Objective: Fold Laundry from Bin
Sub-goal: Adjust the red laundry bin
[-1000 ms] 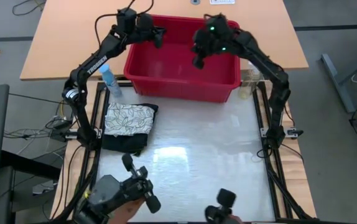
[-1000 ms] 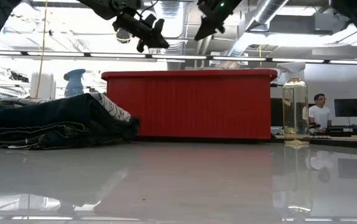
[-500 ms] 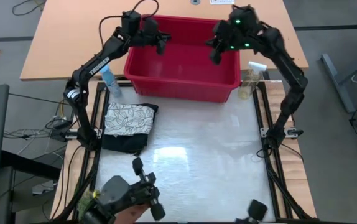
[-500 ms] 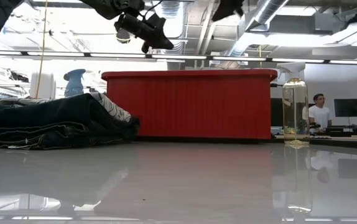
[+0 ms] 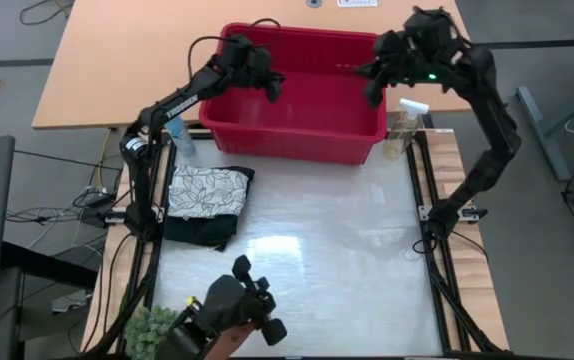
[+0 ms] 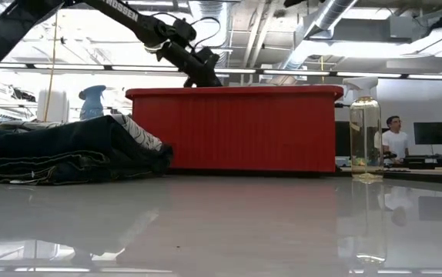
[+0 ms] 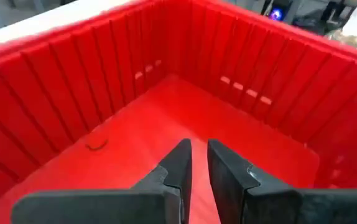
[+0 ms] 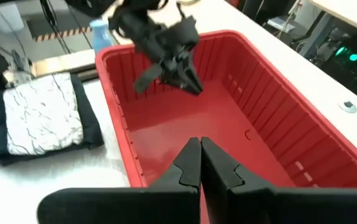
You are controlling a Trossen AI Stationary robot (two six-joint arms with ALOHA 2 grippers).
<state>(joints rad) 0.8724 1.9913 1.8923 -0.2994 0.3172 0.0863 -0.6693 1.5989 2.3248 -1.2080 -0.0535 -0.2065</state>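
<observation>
The red bin (image 5: 292, 140) stands at the table's far side. Its floor (image 7: 185, 106) shows bare but for a small speck (image 7: 96, 144). Laundry lies folded in a stack at the table's left: a white leaf-print cloth (image 5: 207, 190) on top of dark trousers (image 5: 202, 228), also seen in the low view (image 6: 67, 150). My left gripper (image 5: 275, 90) hangs inside the bin's left half, slanting down, its fingers (image 7: 178, 168) nearly together with nothing between them. My right gripper (image 5: 370, 95) is shut and holds nothing, high above the bin's right end.
A blue spray bottle (image 5: 177, 135) stands at the bin's left end, a clear one (image 5: 402, 125) at its right end. A dark hand-held device (image 5: 232, 310) sits at the table's near edge. A person (image 6: 394, 138) sits in the room behind.
My left gripper has sunk from above the bin's far left corner down into the bin, tipping further downward. My right gripper has risen and gone toward the table's right edge, leaving the low view. The dark device at the near edge has shifted.
</observation>
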